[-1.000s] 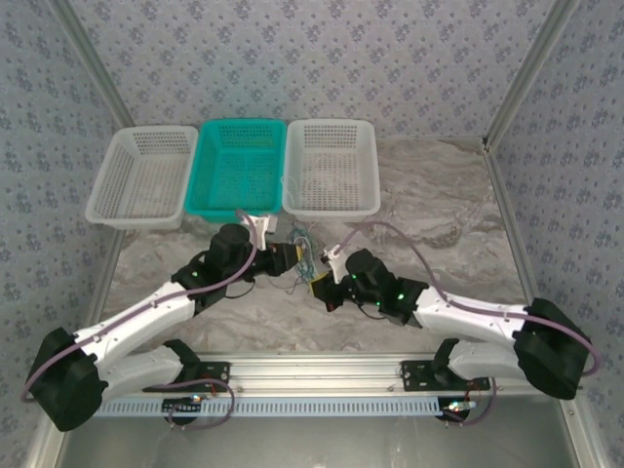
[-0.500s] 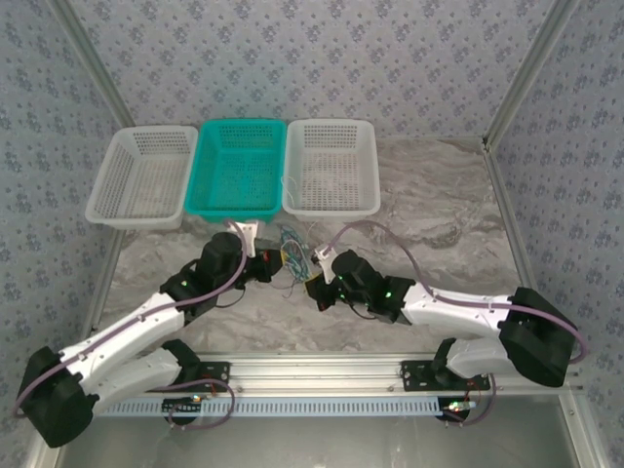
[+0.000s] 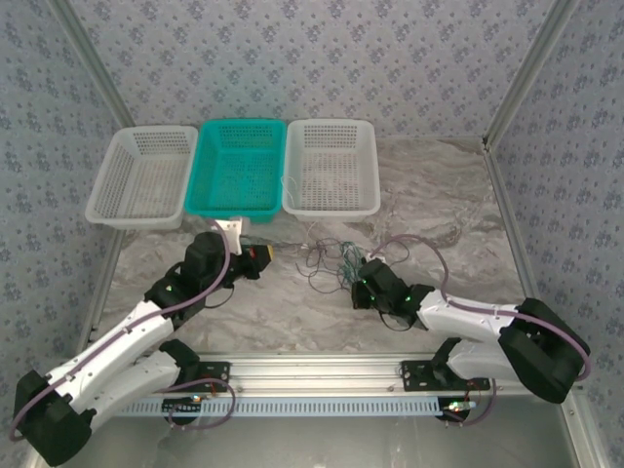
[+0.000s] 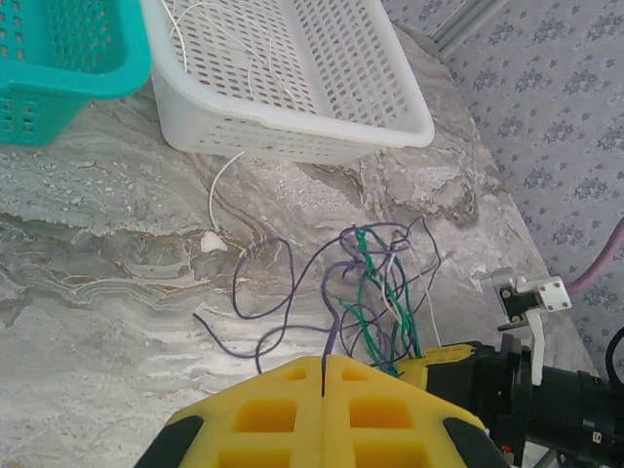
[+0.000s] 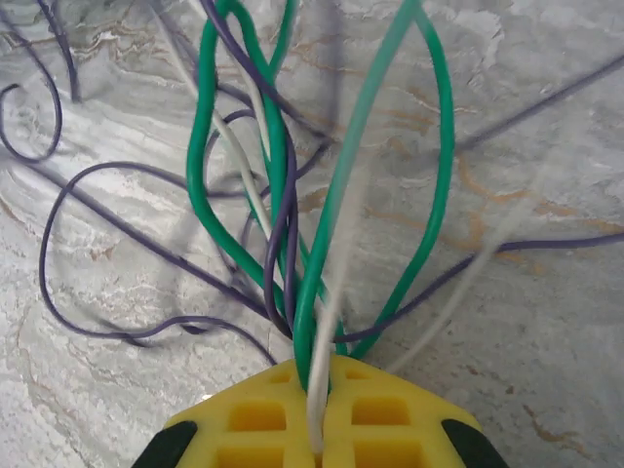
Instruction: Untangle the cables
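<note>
Along the far edge of the marble table (image 3: 439,214), a white basket (image 3: 141,175), a teal basket (image 3: 237,166) and a second white basket (image 3: 331,166) are set touching. The left gripper (image 4: 324,375) is closed on one purple strand. The cables (image 3: 327,258), thin tangled green, purple and white loops, are spread on the table between both arms. The right gripper (image 5: 317,390) is pinched on several strands.

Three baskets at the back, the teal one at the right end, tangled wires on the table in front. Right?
Not quite. The teal basket sits in the middle, between the left white basket and the right white basket; the top view shows it. The wires do lie on the table in front.
</note>
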### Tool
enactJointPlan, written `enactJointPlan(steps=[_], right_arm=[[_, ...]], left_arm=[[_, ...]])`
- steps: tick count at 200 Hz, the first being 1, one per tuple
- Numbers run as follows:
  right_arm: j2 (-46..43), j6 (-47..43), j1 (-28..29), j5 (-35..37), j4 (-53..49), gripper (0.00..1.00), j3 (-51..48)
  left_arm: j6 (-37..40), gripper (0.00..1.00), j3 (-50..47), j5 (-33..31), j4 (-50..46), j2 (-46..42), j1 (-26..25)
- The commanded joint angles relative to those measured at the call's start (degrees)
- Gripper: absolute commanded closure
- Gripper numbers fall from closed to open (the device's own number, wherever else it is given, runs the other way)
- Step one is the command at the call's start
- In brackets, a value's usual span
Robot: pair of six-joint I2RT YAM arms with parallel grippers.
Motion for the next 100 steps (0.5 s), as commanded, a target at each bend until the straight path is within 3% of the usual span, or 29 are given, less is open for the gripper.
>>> enactJointPlan(steps=[1,40,65,100], right_arm=[[-1.0,-1.1,1.6,3.0,-5.0,0.70,3.2],[-9.7,-6.1,3.0,4.0,-6.6,0.56,4.6],[-15.8,-7.4,2.4,5.6,-6.9,0.31,4.9],[-11.6,-2.4,-5.4,0.0,-8.4,0.39,9.9]], left_arm=[[0.2,1.00,-0.1,4.5,4.1,0.5,0.1],[1.2,1.00,-0.1,5.7,4.1,0.4,0.0],[1.3,1.00,-0.6,5.8,4.4,0.5,-0.1],[0.7,1.00,-1.7,5.6,5.6,0.6,-0.5]])
